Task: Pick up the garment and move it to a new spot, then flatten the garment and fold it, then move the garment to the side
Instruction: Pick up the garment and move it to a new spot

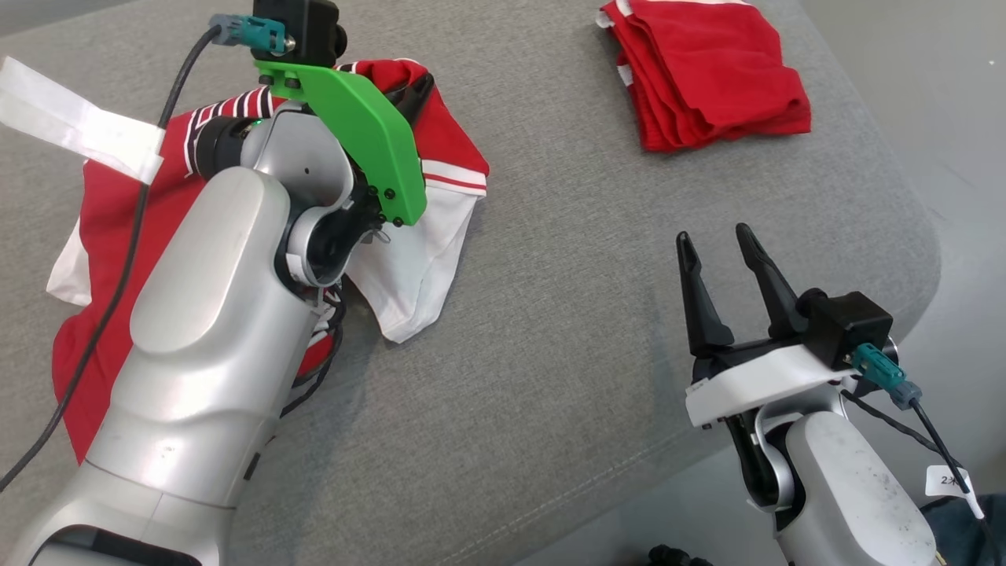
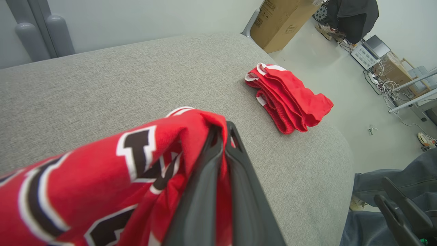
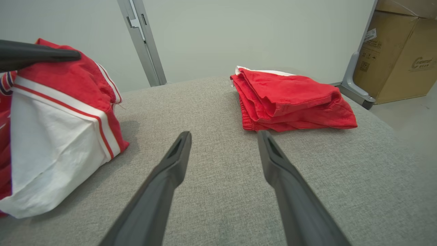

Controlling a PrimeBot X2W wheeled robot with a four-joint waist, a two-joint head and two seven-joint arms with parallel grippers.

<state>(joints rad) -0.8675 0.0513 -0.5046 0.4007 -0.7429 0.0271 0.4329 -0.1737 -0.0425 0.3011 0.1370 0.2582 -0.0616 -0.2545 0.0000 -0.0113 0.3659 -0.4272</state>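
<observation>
red garment [image 2: 102, 177] — pinched in left tool [image 2: 223, 131]

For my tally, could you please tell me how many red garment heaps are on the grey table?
2. A red-and-white jersey at the robot's left, pinched in the left gripper; a folded red pile at the far right, possibly several pieces stacked.

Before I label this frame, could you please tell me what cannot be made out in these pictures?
Head view: the left arm hides much of the red and white jersey.
Left wrist view: the jersey's black lettering is cut off by the bottom edge and the left claw.
Head view: the folded red garment is clipped by the top edge.
</observation>
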